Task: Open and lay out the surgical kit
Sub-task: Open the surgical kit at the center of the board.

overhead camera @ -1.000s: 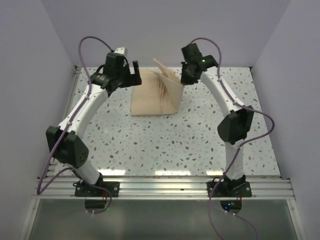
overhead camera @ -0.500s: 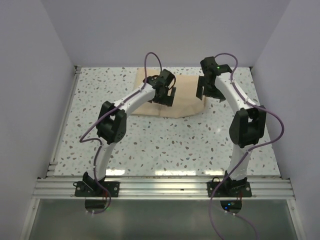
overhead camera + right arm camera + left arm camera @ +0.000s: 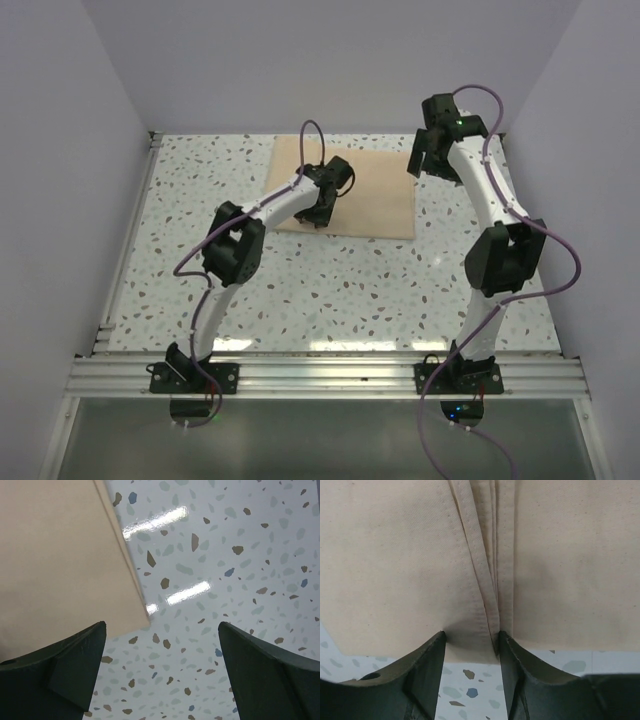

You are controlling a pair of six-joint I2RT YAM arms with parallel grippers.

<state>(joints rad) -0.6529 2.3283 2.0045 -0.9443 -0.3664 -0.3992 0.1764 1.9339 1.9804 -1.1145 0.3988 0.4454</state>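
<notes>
- Beige cloth wrap (image 3: pixel 375 185) lies flat on the speckled table (image 3: pixel 330 290), spread as 1 rectangle with straight edges.
- Over the wrap's near left part, the left gripper (image 3: pixel 318 212) points down onto the cloth, right at the wrap's near edge.
- From the left wrist, a stack of folded hems (image 3: pixel 487 580) runs down the wrap and ends between this gripper's 2 dark fingers (image 3: pixel 427 670), which stand partly apart with their tips at the cloth's edge.
- Whether those fingers pinch the hems or only bracket them cannot be told.
- Beside the wrap's far right corner, the right gripper (image 3: pixel 422 165) hangs off the cloth, above the table.
- Its 2 fingers (image 3: pixel 270 680) are spread wide and released, holding nothing; the wrap's corner lies apart from both.
</notes>
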